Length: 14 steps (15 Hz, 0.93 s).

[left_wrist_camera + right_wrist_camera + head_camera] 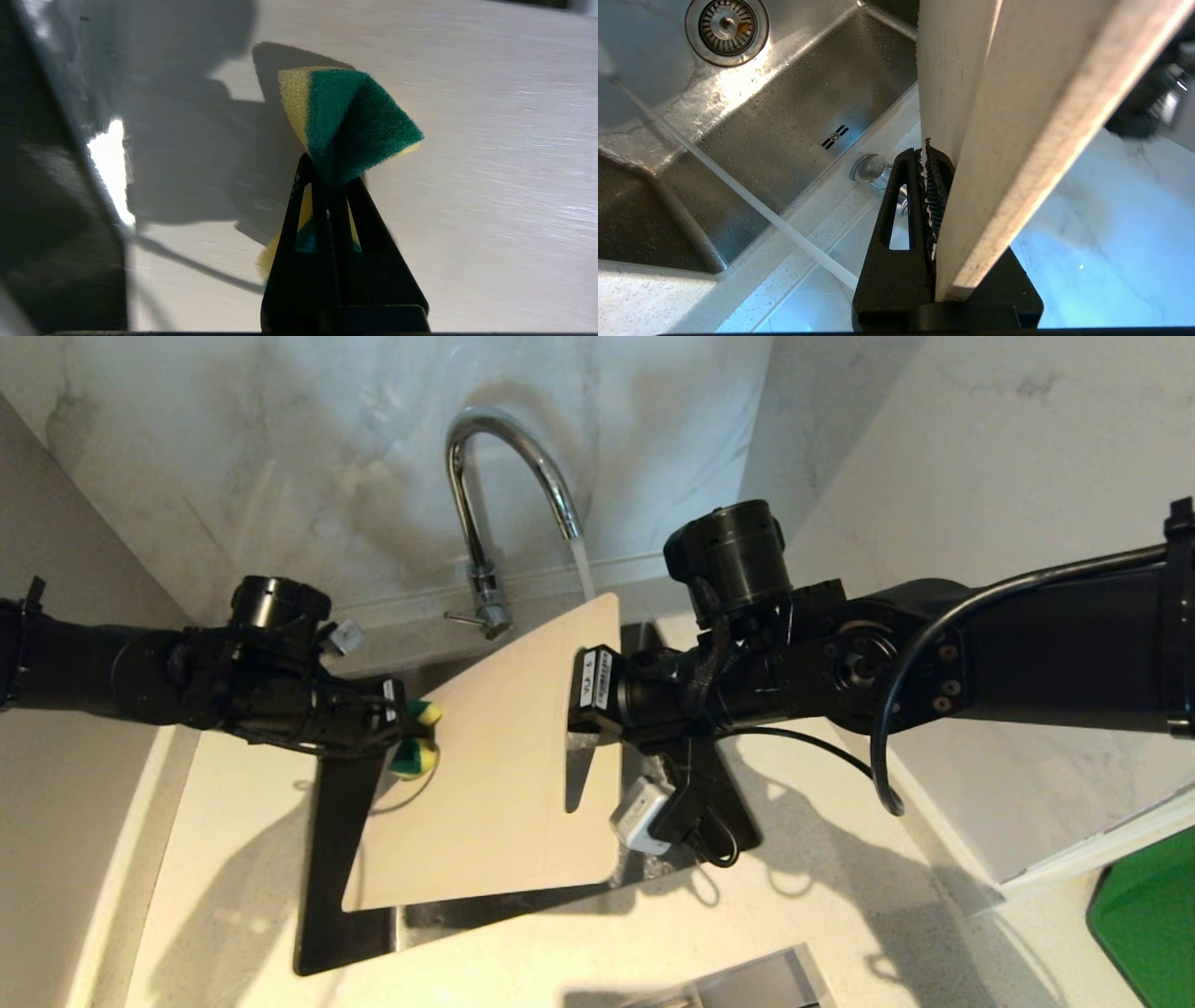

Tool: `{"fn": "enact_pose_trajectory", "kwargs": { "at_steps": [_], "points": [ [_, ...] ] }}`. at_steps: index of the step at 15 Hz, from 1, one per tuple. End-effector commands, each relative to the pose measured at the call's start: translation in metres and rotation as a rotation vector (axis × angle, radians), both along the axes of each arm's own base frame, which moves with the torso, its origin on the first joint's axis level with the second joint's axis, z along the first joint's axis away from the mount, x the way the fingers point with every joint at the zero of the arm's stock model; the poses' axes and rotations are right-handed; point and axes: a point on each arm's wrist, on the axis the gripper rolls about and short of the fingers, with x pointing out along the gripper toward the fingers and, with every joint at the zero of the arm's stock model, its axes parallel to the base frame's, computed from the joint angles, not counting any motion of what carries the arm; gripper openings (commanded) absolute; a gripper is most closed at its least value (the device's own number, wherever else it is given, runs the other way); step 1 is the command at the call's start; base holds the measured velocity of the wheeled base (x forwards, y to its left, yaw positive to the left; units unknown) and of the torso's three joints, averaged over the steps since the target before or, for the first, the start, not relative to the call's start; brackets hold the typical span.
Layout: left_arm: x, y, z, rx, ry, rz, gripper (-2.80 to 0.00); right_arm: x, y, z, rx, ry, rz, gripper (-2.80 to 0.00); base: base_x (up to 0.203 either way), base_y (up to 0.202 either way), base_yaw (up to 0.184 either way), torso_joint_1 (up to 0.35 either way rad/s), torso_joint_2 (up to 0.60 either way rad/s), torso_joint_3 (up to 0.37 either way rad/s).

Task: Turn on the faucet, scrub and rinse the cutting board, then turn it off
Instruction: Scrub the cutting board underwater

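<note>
The right tool (pixel 581 733) is pinching the right edge of the cutting board (pixel 504 756), its two sides pressed tight on the rim, and is holding the board tilted over the sink (pixel 752 116). The board's far corner is lying just under the faucet (pixel 485 513), and a thin stream of water (pixel 581 565) is running from the spout down past that corner; whether it is wetting the board I cannot tell. The small lever (pixel 464 617) at the base of the faucet is pointing away from the board.

The left tool (pixel 327 186) is squeezing a green and yellow sponge (pixel 345 121) so that it is folded almost in two. The sponge is sitting at the left edge of the board, on its near face.

The step in hand seems to be the scrubbing, in its early part. To do it well, the left tool should be pressing the green rough side flat on the board and moving in long strokes from this edge toward the right tool, stopping before touching it. The right tool should be keeping its hold firm, because the push of the sponge can turn the board in such a narrow grip. Keeping the far corner near the water will be helping the rinse.
</note>
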Motion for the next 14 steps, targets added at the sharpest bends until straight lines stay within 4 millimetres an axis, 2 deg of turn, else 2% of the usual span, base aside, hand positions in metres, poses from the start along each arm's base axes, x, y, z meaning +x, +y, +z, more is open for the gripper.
{"fn": "enact_pose_trajectory", "kwargs": {
  "at_steps": [1, 6, 8, 9, 11, 14],
  "points": [
    [0.007, 0.019, -0.024, 0.034, 0.021, 0.026, -2.80, -0.001, 0.000, 0.001, -0.005, -0.013, 0.008, -2.80, 0.000, 0.000, 0.000, 0.000, 0.00, 0.000],
    [0.020, 0.057, -0.052, 0.077, 0.039, 0.087, -2.80, 0.000, 0.000, 0.002, 0.007, -0.022, 0.006, -2.80, 0.000, 0.000, 0.000, 0.000, 0.00, 0.000],
    [0.022, 0.065, -0.054, 0.075, 0.037, 0.103, -2.80, 0.000, 0.000, 0.000, 0.018, -0.013, 0.000, -2.80, 0.000, 0.000, 0.000, 0.000, 0.00, 0.000],
    [0.022, 0.065, -0.049, 0.065, 0.022, 0.095, -2.80, 0.000, 0.000, 0.000, 0.020, -0.016, 0.000, -2.80, 0.000, 0.000, 0.000, 0.000, 0.00, 0.000],
    [0.016, 0.064, -0.025, 0.039, -0.036, 0.076, -2.80, 0.000, 0.000, 0.001, 0.021, -0.017, 0.000, -2.80, 0.000, 0.000, 0.000, 0.000, 0.00, 0.000],
    [-0.011, 0.038, 0.031, -0.006, -0.110, 0.018, -2.80, -0.002, -0.001, 0.003, 0.024, -0.021, 0.000, -2.80, 0.000, 0.000, 0.000, 0.000, 0.00, 0.000]
  ]
}}
